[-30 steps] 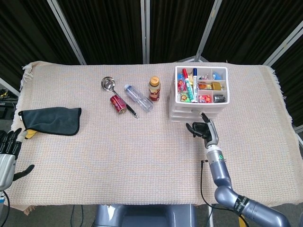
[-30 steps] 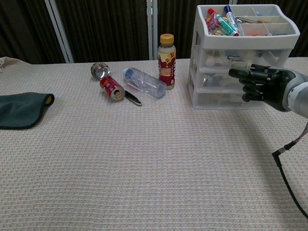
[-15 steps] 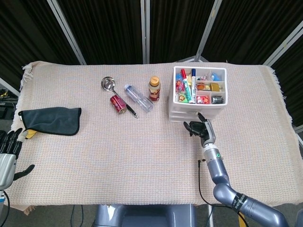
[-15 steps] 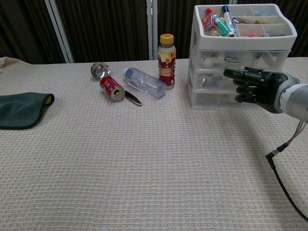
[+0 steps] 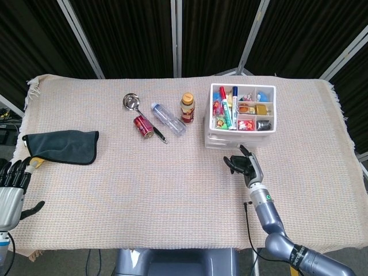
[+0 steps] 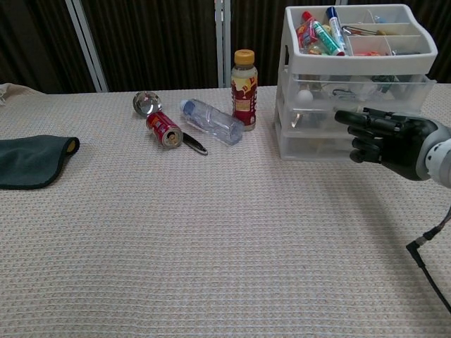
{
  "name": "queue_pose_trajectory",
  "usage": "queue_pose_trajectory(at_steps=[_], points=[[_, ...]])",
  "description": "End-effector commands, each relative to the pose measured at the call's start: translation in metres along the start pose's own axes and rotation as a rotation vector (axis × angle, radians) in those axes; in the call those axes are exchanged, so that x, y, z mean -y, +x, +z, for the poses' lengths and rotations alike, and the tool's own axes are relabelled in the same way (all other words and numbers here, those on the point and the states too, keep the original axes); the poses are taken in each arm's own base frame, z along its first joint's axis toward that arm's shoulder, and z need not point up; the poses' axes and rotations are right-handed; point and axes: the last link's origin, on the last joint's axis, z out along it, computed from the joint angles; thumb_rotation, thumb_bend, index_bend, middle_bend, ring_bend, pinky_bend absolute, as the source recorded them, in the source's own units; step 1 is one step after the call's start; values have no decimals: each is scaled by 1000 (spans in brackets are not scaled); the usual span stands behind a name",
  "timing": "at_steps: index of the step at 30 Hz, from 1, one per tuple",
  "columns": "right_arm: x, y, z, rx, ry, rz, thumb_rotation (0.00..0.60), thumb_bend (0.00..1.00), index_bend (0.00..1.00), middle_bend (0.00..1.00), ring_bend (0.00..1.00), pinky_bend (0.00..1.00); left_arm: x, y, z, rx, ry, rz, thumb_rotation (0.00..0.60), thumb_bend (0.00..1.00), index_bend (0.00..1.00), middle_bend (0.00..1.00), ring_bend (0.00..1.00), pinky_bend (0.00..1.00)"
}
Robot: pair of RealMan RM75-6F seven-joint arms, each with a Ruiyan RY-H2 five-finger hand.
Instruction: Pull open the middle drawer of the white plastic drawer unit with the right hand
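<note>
The white plastic drawer unit (image 5: 214, 137) (image 6: 290, 105) stands at the back right, its top tray full of pens and small items. In the chest view the drawer (image 6: 366, 90) just under the tray stands out a little from the two below it. My right hand (image 5: 242, 163) (image 6: 386, 137) hovers just in front of the drawer fronts. Its fingers are hooked toward the unit and hold nothing that I can see. The head view shows no gap between the hand and the unit. At the table's near left corner my left hand (image 5: 12, 185) has its fingers spread and is empty.
A brown bottle (image 5: 187, 108) (image 6: 244, 88) stands just left of the unit. A clear bottle (image 5: 168, 118), a red can (image 5: 143, 126) and a ladle (image 5: 131, 102) lie further left. A grey cloth (image 5: 60, 146) lies at the far left. A cable (image 6: 423, 243) hangs under my right arm.
My right hand has drawn back a little. The drawer under the tray now stands further out. The left hand has barely shifted.
</note>
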Motion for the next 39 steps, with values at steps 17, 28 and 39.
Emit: queue_pose_trajectory(at_steps=[17, 28, 39], points=[[3, 7, -45, 41, 60, -94, 600, 221, 377, 871, 909, 750, -4, 0, -1, -4, -5, 1, 600, 0, 0, 0, 0, 0], [36, 14, -68, -68, 336, -561, 600, 219, 301, 826, 871, 712, -4, 2, -2, -12, -2, 7, 600, 0, 0, 0, 0, 0], [65, 22, -61, -258, 323, -1071, 600, 219, 252, 805, 856, 698, 1, 15, -8, 22, -41, 22, 600, 5, 0, 0, 0, 0]])
